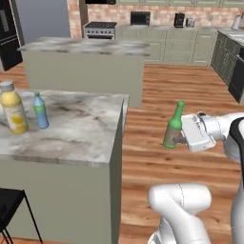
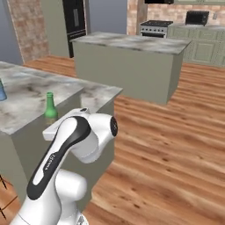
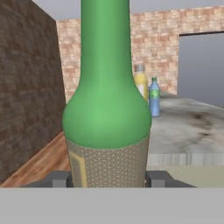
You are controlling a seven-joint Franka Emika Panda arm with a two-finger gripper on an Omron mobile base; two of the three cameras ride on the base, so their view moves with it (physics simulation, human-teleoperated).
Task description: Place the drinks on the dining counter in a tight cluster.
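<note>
End effector (image 1: 179,140) holds green bottle (image 1: 174,127) beyond counter edge (image 1: 125,112).

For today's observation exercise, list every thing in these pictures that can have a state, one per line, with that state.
Slim dark green glass bottle: upright, clamped in the gripper, in the air beside the counter.
Two-finger gripper: shut on the green bottle's labelled lower part.
Tall yellow bottle with grey cap: upright on the marble dining counter, capped.
Small blue bottle with green cap: upright beside the yellow one, capped.

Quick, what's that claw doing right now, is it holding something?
Claw: closed on the green glass bottle, holding it upright in the air, off to the side of the dining counter.
</note>
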